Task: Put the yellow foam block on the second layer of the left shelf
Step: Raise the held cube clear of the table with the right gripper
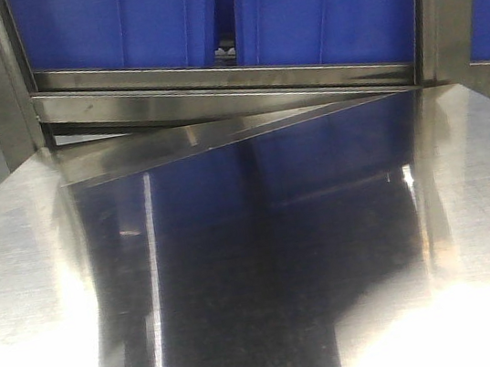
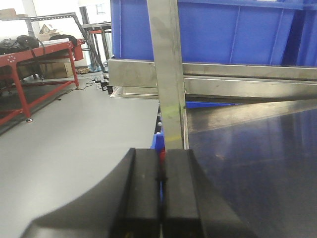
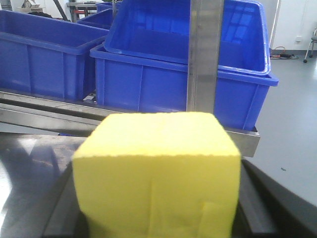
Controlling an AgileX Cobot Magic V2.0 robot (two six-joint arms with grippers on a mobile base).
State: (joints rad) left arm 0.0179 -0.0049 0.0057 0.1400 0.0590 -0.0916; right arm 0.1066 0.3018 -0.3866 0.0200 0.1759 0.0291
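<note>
Polished steel tabletop (image 1: 257,265) mirrors smooth blue plastic bins (image 1: 311,7) on the shelf (image 1: 211,76). Right gripper (image 3: 158,208) is clamped on the sharp-edged yellow foam block (image 3: 157,153), facing a steel post (image 3: 203,54); left gripper (image 2: 161,166) has its flat black fingers (image 2: 143,193) pressed together.

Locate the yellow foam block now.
In the right wrist view, the yellow foam block fills the lower centre, held in the right gripper, before a steel post and blue bins.

Two blue plastic bins (image 1: 321,15) are sitting side by side at the far end, beyond a polished steel tabletop (image 1: 257,265) that is mirroring them. Far left, a red-framed workbench (image 2: 34,59) is standing on the grey floor (image 2: 74,144), carrying dark clutter.
</note>
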